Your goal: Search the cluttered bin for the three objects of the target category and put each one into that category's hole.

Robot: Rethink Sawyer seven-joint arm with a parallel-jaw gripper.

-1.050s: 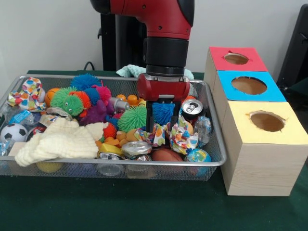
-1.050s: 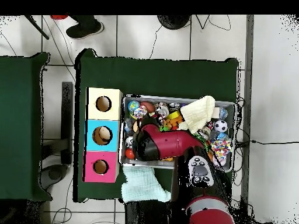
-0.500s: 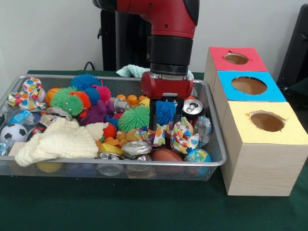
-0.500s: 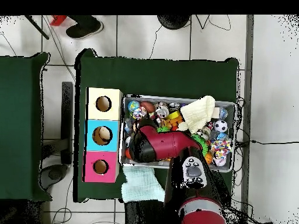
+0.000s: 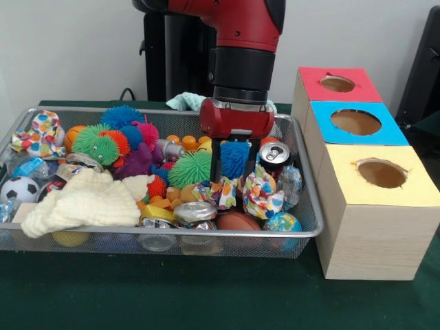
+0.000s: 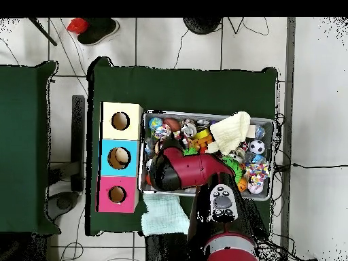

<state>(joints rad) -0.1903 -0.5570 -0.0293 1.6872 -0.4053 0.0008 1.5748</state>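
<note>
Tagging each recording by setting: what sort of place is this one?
Most likely a robotics lab test cell: a green-covered table holds a wire bin of mixed toys and cans beside a wooden sorting box with three coloured holes, on a tiled floor with trailing cables.

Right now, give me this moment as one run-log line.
gripper: in the wire bin, fingers at the dotted crumpled paper, in front of blue spiky ball | grasp: cannot confirm | three holes: nothing visibly inserted
</note>
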